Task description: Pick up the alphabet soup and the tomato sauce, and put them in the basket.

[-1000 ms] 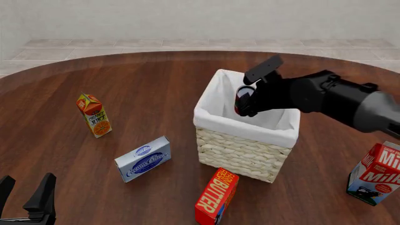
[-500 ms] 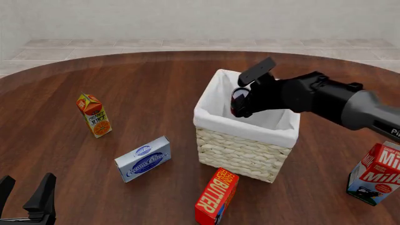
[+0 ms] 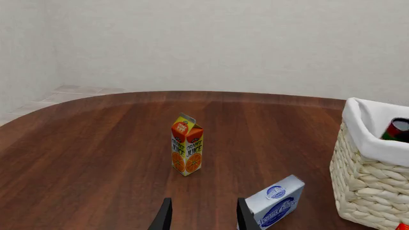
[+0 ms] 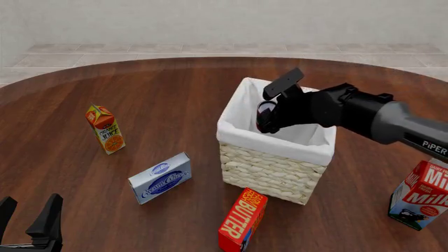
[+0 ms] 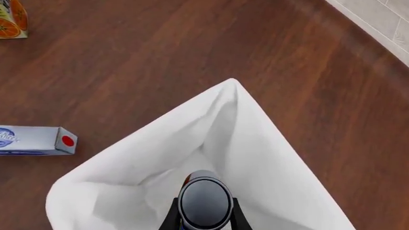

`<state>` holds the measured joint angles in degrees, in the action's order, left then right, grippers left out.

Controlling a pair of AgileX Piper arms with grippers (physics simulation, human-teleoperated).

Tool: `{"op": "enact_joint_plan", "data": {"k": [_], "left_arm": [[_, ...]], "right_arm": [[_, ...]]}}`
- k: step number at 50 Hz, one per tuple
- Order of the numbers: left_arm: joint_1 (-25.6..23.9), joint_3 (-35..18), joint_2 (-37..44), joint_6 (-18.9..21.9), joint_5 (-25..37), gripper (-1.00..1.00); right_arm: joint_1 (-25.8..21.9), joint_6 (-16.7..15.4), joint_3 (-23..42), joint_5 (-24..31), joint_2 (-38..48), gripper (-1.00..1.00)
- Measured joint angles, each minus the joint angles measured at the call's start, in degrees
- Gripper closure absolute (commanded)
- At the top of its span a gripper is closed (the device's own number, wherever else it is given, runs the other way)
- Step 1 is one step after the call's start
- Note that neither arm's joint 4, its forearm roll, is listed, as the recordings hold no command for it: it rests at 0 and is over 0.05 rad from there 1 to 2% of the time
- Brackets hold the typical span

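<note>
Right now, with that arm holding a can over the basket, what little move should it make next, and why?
Probably lower it a little further, then let go. The right end effector grips a can whose label barely shows, likely the tomato sauce, above the white liner of the basket. It hangs over the opening, so a short descent should drop it inside gently.

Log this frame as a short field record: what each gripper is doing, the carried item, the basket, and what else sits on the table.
right gripper: shut on a can, inside the basket's opening
can: silvery top, red on its label; which can it is, unclear
basket: upright, mid-table
left gripper: open, holding nothing, near table edge
others: orange juice carton, cream cheese box, butter box, milk carton
</note>
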<state>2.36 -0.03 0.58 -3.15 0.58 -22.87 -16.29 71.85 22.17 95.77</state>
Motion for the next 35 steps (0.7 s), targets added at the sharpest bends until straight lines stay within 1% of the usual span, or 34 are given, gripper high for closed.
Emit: {"op": "enact_joint_plan", "data": {"k": [2,3,17,35], "left_arm": [[0.00,0.00,0.00,0.00,0.00,-1.00],[0.00,0.00,0.00,0.00,0.00,-1.00],[0.00,0.00,0.00,0.00,0.00,-1.00],[0.00,0.00,0.00,0.00,0.00,-1.00]], "right_arm": [[0.03,0.01,0.06,-0.07,0.15,1.00],[0.04,0.02,0.08,-0.10,0.21,-1.00],[0.20,0.80,0.51,-0.20,0.50,-1.00],[0.26,0.92,0.94,0.44,-0.23,-1.00]]}}
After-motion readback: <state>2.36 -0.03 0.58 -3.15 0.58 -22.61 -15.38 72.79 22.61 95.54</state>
